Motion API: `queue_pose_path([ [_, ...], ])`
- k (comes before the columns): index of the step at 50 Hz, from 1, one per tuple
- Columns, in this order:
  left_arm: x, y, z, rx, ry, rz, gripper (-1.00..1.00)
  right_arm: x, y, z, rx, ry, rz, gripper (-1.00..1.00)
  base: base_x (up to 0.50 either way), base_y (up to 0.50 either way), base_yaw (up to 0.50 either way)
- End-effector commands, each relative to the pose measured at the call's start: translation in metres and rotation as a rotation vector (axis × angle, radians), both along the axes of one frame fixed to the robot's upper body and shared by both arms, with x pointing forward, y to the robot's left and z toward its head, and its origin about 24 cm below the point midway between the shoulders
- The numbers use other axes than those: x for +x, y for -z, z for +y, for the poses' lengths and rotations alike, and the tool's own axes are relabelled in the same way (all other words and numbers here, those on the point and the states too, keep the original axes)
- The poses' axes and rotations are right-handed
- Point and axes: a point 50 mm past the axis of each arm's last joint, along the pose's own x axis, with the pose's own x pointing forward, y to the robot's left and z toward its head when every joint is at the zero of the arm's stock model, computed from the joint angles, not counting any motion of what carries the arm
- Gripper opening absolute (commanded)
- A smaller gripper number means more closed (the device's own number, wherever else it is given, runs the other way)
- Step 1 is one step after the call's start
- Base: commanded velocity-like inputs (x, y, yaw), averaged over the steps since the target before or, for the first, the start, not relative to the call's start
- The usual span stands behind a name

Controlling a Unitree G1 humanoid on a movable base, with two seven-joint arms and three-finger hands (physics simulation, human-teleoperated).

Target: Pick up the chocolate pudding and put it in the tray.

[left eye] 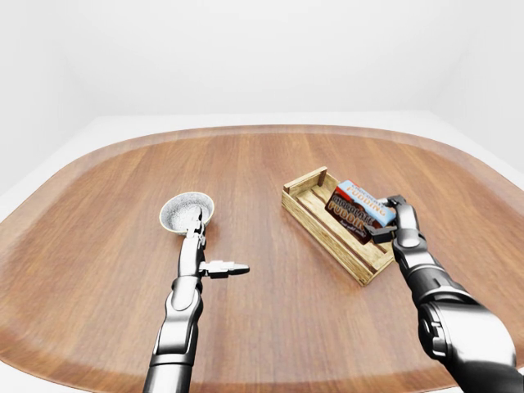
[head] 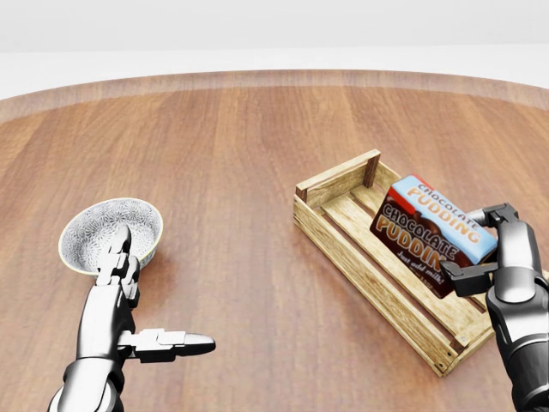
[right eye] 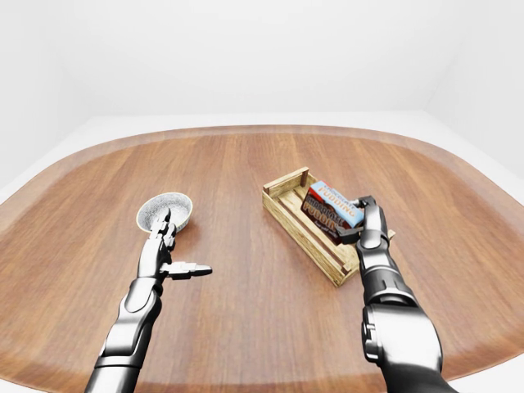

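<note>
Most of the job looks done: the chocolate pudding box [head: 433,233], a flat brown-and-blue carton with its name printed across the face, is inside the slatted pale-wood tray [head: 360,257] and low over the floor slats, tilted with its upper edge toward the head view's right. The right hand [head: 482,247] pinches it, one dark finger hooked over the blue top edge and another pressed against the lower right corner, so the carton is gripped rather than lying free. Whether its lower edge already touches the slats I cannot tell; it seems to lean on or just above them near the tray's right half. What appears left, as a judgement, is to settle the box flat, spread the fingers and lift the hand clear without dragging the carton over the low wall. The left hand [head: 141,322] holds nothing: its fingers are spread, one pointing toward the view's right, and it hovers over the round brown wooden table [head: 240,154], just below a small white speckled ceramic bowl [head: 110,234], which sits well apart from the tray and plays no part.
</note>
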Motion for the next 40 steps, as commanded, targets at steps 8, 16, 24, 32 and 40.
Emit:
queue_pose_path([
  [8,-0.001,-0.001,-0.001,-0.021,0.007,-0.014,1.0,-0.012,0.013,-0.006,-0.032,0.044,0.037,-1.0,0.0,0.0,0.0],
  [16,-0.001,-0.001,-0.001,-0.021,0.007,-0.015,1.0,-0.017,0.016,-0.012,-0.059,0.06,0.052,-1.0,0.0,0.0,0.0],
  [24,-0.001,-0.001,-0.001,-0.022,0.007,-0.014,1.0,-0.016,0.011,-0.015,-0.125,0.06,0.049,-1.0,0.0,0.0,0.0],
  [32,-0.001,-0.001,-0.001,-0.021,0.007,-0.014,1.0,-0.015,0.008,-0.015,-0.167,0.057,0.047,-1.0,0.0,0.0,0.0],
  [40,-0.001,-0.001,-0.001,-0.021,0.008,-0.014,1.0,-0.018,0.01,-0.018,-0.21,0.067,0.063,-1.0,0.0,0.0,0.0],
])
